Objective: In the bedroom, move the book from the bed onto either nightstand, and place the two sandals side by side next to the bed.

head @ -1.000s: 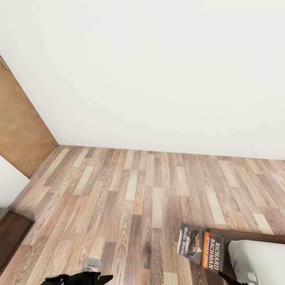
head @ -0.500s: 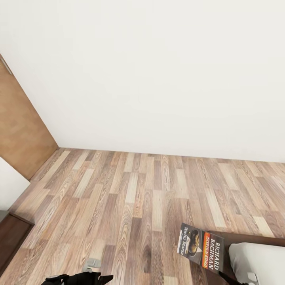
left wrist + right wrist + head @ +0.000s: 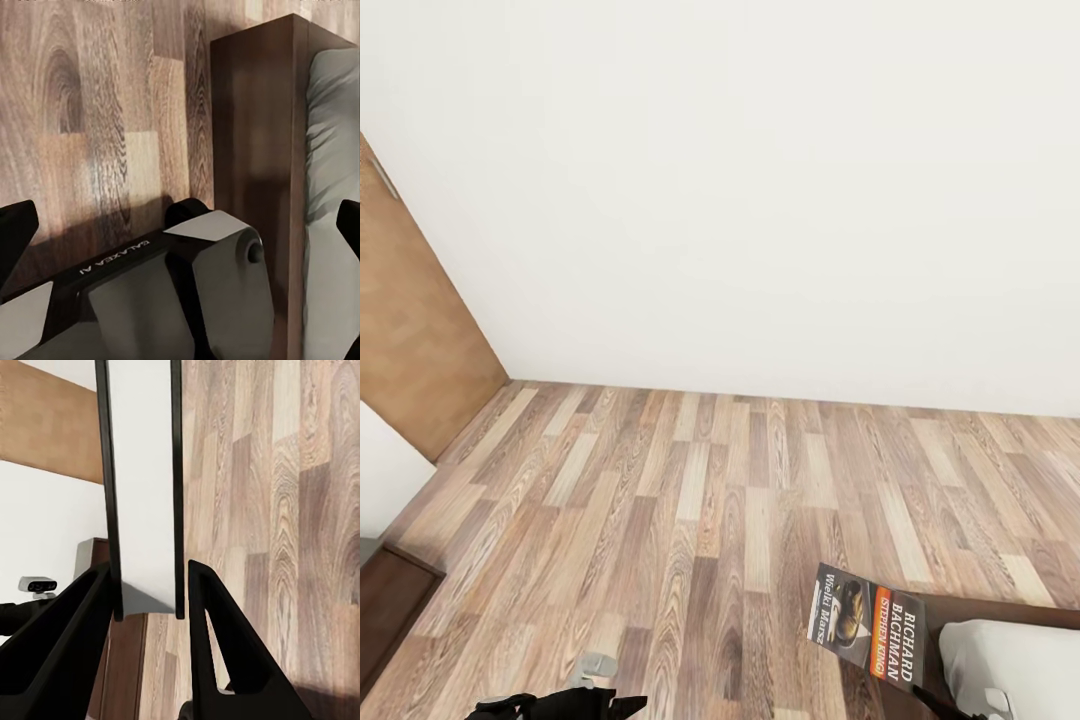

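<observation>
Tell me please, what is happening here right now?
The robot's right gripper holds the book edge-on between its fingers, over the wood floor near the corner of the bed. The left gripper is open and holds nothing. The book is not on a nightstand yet.

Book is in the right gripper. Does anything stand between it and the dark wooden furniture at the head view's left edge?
Nothing visible does. The book, clamped in the right gripper, is by the bed corner; only floor shows between it and that dark furniture, which may not be a nightstand.
</observation>
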`<state>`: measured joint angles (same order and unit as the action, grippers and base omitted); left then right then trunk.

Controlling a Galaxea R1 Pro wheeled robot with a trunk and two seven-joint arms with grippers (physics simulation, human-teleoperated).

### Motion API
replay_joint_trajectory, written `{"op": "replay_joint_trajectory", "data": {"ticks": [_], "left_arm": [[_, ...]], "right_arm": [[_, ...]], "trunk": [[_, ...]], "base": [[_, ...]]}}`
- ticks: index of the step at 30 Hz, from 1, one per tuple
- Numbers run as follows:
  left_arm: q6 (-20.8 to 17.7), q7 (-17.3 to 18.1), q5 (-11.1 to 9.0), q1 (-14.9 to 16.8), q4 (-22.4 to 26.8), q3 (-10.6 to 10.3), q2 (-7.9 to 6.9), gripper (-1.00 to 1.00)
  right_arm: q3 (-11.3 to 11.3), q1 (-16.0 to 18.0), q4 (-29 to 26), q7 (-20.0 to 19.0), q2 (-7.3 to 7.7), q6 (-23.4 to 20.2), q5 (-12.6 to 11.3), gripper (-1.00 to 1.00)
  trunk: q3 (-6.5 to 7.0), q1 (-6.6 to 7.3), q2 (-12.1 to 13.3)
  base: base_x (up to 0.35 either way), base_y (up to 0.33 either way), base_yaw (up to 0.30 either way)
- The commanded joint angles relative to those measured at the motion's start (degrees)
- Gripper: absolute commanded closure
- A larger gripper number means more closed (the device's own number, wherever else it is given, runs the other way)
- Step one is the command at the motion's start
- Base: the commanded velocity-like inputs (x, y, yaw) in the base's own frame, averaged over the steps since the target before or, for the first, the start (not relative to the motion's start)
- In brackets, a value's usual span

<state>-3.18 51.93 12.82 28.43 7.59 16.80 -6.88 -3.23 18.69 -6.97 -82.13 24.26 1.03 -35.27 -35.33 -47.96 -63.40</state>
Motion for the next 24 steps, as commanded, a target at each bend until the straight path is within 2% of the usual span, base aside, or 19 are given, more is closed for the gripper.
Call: {"op": "replay_joint_trajectory", "data": {"ticks": [1, 24], "left_arm": [[-0.3, 0.3, 0.5, 0.0, 0.0, 0.5, 0.02, -1.00], [-0.3, 0.2, 0.4, 0.0, -1.4, 0.6, 0.10, -1.00]], "right_arm": [[-0.3, 0.0, 0.0, -0.1, 0.00, 0.1, 0.3, 1.00], [-0.3, 0.0, 0.0, -0.1, 0.00, 0.1, 0.3, 1.00]], "trunk": [[0.05, 0.00, 0.0], [2.18, 0.00, 0.0]], "base": [[0.000, 0.000, 0.000], [0.000, 0.000, 0.000]]}}
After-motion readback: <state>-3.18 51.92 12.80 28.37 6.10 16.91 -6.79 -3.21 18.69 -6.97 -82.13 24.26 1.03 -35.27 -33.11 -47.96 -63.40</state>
